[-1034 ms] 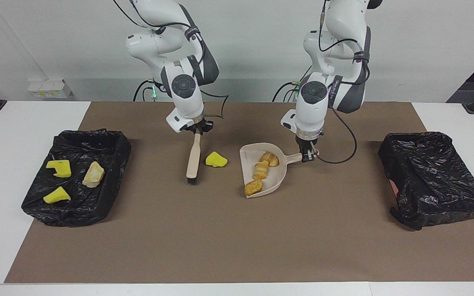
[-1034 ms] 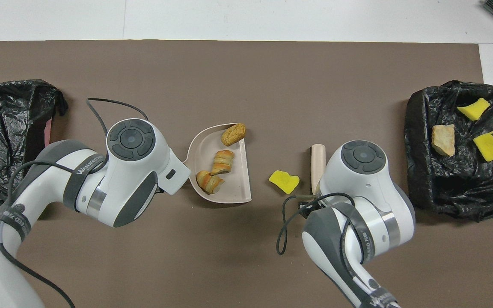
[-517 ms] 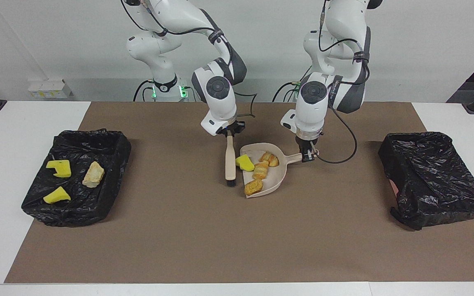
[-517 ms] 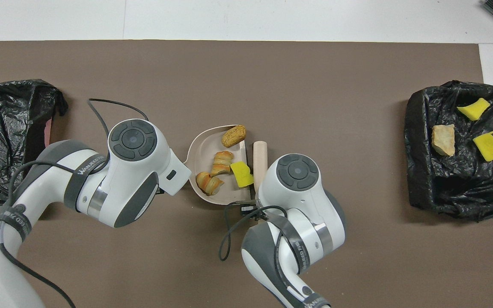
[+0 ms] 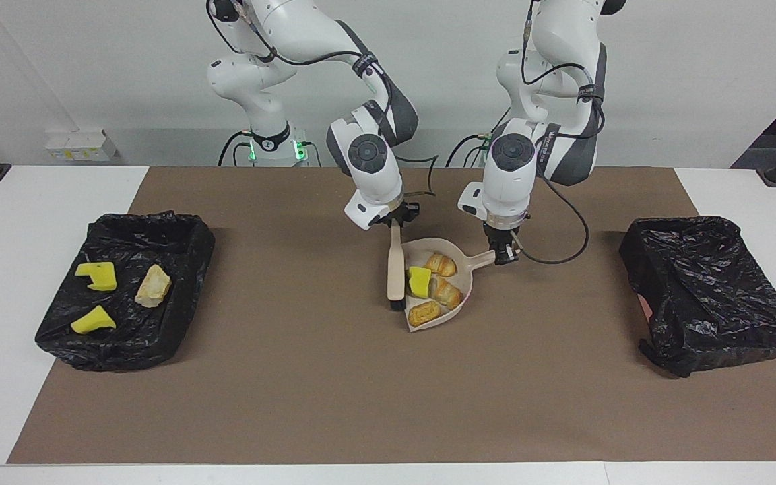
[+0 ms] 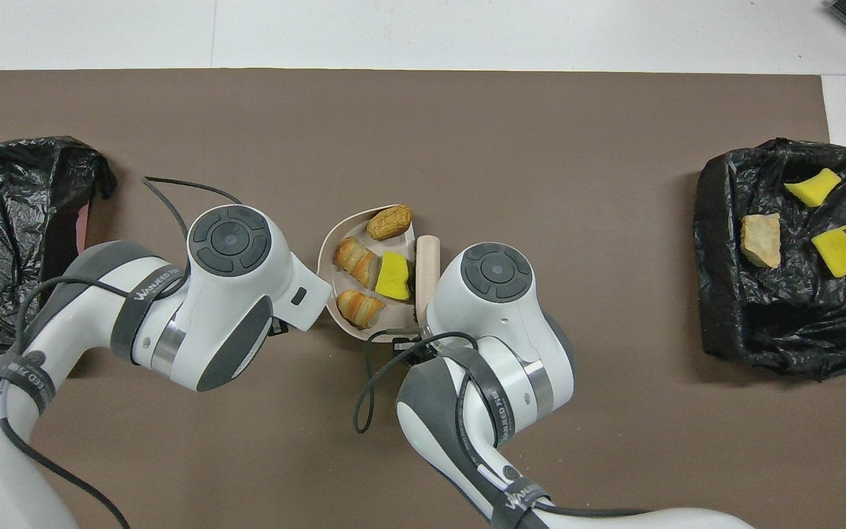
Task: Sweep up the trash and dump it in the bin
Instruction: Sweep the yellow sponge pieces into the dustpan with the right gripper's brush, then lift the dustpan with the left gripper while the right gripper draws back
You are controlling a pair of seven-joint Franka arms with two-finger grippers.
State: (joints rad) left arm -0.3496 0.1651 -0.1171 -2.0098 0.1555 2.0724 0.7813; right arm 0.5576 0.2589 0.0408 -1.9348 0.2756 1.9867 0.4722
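Sponge (image 5: 419, 281) swept into pan (image 5: 463, 297). Right gripper (image 5: 396, 221) clamps brush (image 5: 395, 269); left gripper (image 5: 504, 254) clamps pan handle. Dump due next.

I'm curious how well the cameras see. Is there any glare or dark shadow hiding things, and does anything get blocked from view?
Facing view: even, soft light; only faint shadows beside the bin and dustpan; the black liner shines a little. Overhead view: no glare, but the right arm's wrist covers part of the brush, and the left arm's wrist hides the dustpan's handle. Both views look sharp across the table.
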